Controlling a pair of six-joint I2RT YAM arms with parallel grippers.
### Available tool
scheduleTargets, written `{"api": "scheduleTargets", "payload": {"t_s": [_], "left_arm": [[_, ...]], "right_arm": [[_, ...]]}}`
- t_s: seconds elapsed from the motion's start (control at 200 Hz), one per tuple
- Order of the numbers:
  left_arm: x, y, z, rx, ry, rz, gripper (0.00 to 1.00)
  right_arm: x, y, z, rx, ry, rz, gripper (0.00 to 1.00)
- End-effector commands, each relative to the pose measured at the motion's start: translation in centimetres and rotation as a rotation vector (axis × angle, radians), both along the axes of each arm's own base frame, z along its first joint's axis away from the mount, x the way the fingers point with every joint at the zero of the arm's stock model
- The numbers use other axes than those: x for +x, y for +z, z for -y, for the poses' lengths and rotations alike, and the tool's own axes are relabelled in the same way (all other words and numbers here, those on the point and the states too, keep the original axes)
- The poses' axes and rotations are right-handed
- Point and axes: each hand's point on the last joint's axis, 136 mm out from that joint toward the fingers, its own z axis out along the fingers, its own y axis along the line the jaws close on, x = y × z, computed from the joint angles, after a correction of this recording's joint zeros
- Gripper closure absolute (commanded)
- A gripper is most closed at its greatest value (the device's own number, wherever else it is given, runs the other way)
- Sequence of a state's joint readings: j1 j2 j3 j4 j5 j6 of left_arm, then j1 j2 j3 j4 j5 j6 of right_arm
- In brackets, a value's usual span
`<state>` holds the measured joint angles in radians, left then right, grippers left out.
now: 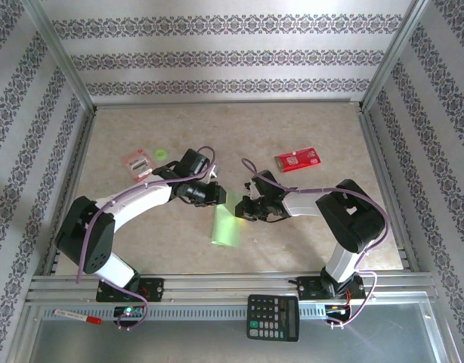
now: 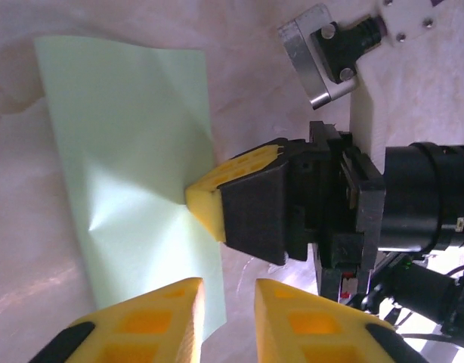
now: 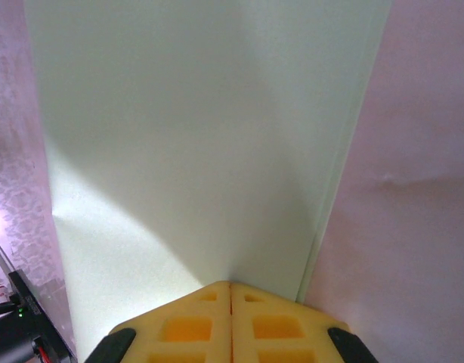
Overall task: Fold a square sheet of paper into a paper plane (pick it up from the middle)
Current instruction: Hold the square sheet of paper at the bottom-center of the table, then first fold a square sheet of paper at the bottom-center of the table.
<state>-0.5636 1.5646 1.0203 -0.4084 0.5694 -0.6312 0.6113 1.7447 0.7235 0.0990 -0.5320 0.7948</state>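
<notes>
A fixed camera high behind the arm bases (image 1: 130, 290) looks down over the table (image 1: 217, 128). Each wrist camera looks closely past its yellow fingers (image 2: 149, 321) at the square sheet of paper (image 2: 134, 166), shared by all three views.

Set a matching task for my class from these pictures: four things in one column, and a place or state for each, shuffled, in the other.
Things
1. square sheet of paper
2. red packet
3. calculator
4. left end effector

Places or states
A. on the metal rail at the near edge
B. open, fingers apart
C. far part of the table, right side
D. mid-table, between the two arms

Pairs: 1-D, 2-C, 3-A, 4-B
</notes>
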Motion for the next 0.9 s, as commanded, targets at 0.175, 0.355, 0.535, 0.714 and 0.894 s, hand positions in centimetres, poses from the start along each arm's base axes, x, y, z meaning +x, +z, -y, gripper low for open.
{"api": "scheduleTargets", "payload": {"t_s": [0.175, 0.355, 0.535, 0.714, 0.894], "left_arm": [[-0.7, -5.5, 0.0, 0.056, -0.009, -0.114, 0.85], [-1.1, -8.5, -1.6, 0.087, 0.008, -0.162, 0.86], [-1.6, -10.0, -2.2, 0.096, 0.007, -0.192, 0.85], [-1.1, -8.2, -1.6, 0.049, 0.007, -0.166, 0.83], [0.4, -5.2, -0.2, -0.034, 0.008, -0.107, 0.8]], "right_arm": [[-3.9, -7.0, 5.0, -0.291, -0.05, -0.156, 0.94], [-3.9, -7.1, 5.1, -0.296, -0.049, -0.159, 0.95], [-4.3, -7.4, 5.5, -0.311, -0.051, -0.168, 0.95], [-4.3, -7.3, 5.6, -0.31, -0.051, -0.166, 0.95], [-4.1, -7.1, 5.4, -0.309, -0.048, -0.159, 0.96]]}}
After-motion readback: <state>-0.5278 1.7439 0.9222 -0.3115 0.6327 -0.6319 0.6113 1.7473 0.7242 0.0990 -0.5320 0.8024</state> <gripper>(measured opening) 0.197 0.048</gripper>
